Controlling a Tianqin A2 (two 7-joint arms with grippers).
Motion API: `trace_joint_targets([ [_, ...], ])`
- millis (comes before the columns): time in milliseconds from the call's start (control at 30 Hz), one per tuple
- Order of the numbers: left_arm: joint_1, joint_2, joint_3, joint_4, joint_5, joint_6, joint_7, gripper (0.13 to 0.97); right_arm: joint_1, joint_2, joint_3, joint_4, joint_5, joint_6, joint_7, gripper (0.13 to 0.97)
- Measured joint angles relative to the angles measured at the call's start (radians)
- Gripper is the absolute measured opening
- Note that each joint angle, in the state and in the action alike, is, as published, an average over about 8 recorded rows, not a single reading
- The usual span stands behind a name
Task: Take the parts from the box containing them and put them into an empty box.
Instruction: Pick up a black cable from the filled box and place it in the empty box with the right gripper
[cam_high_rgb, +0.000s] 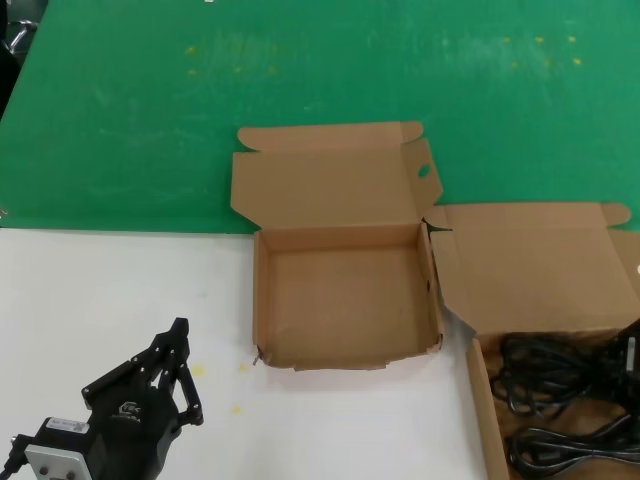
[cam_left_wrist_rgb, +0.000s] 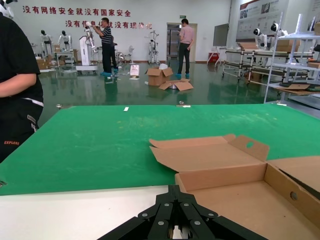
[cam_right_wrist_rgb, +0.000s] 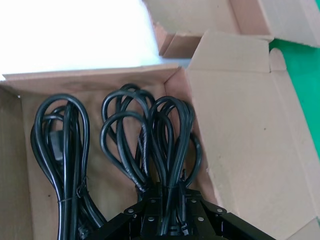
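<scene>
The empty box (cam_high_rgb: 340, 300) lies open at the table's middle, its lid (cam_high_rgb: 320, 185) back on the green mat, with an oval hole (cam_high_rgb: 423, 171) in the side tab. It also shows in the left wrist view (cam_left_wrist_rgb: 240, 200). The box with the parts (cam_high_rgb: 482, 400) stands at the right front, with its plain lid (cam_high_rgb: 540, 265) open. Black power cords (cam_high_rgb: 560, 370) lie looped inside it. In the right wrist view my right gripper (cam_right_wrist_rgb: 170, 200) is down in this box, shut on one looped cord bundle (cam_right_wrist_rgb: 145, 135). A second bundle (cam_right_wrist_rgb: 62, 145) lies beside it. My left gripper (cam_high_rgb: 181, 325) is shut and empty, parked at the left front.
The table is white (cam_high_rgb: 120, 290) in front and covered by a green mat (cam_high_rgb: 150, 110) behind. The two boxes stand side by side, their corners nearly touching. People and cardboard boxes (cam_left_wrist_rgb: 167, 77) are on the workshop floor far beyond the table.
</scene>
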Motion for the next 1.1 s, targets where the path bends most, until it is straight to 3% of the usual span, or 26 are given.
trace_joint_targets([
  [600,0.000,0.000,0.000,0.000,0.000,0.000,0.000,0.133,0.030,0.042,0.083,0.307,-0.100,-0.142,0.198,0.201],
  [1100,0.000,0.000,0.000,0.000,0.000,0.000,0.000,0.133,0.073,-0.073,0.108,0.399,-0.089,-0.112,0.215,0.201],
])
